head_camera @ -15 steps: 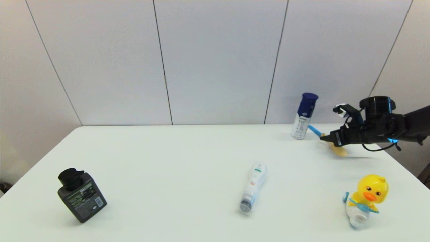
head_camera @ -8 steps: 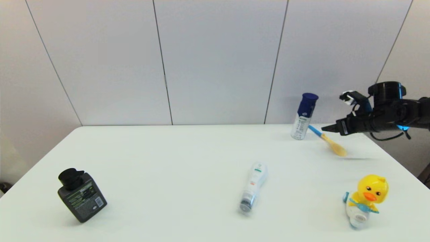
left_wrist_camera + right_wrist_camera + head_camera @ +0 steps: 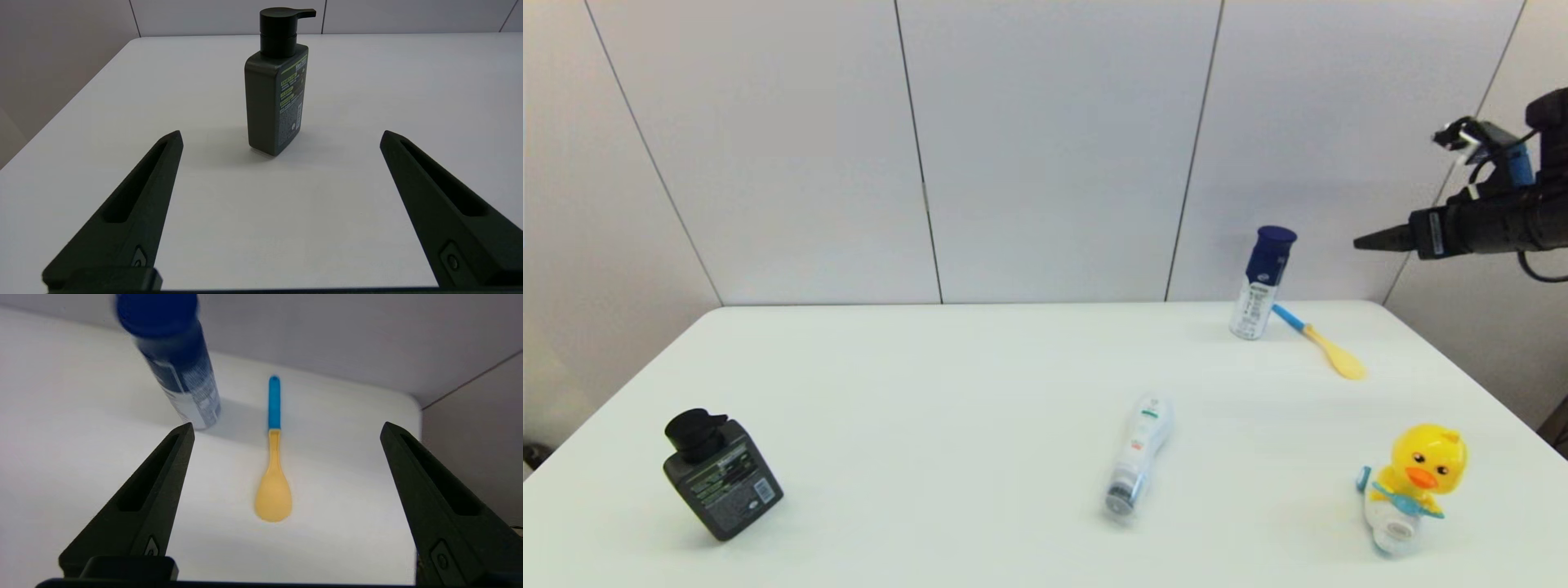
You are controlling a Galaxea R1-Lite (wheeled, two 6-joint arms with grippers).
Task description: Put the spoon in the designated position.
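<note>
Below the right claw (image 3: pixel 286 428), spoon (image 3: pixel 273 473) lies.

My right hand (image 3: pixel 1364 242): upper right of frame, raised, fingers spread wide, empty. My left hand (image 3: pixel 280 136): spread wide, empty.

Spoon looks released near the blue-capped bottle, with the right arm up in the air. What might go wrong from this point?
1. The spoon lies flat, blue end close to the blue-capped bottle; a nudge there might tip the bottle.
2. It sits near the table's far right corner, so a bump may push it off.
3. The right gripper, open above it, could clip the bottle if it descends.
</note>
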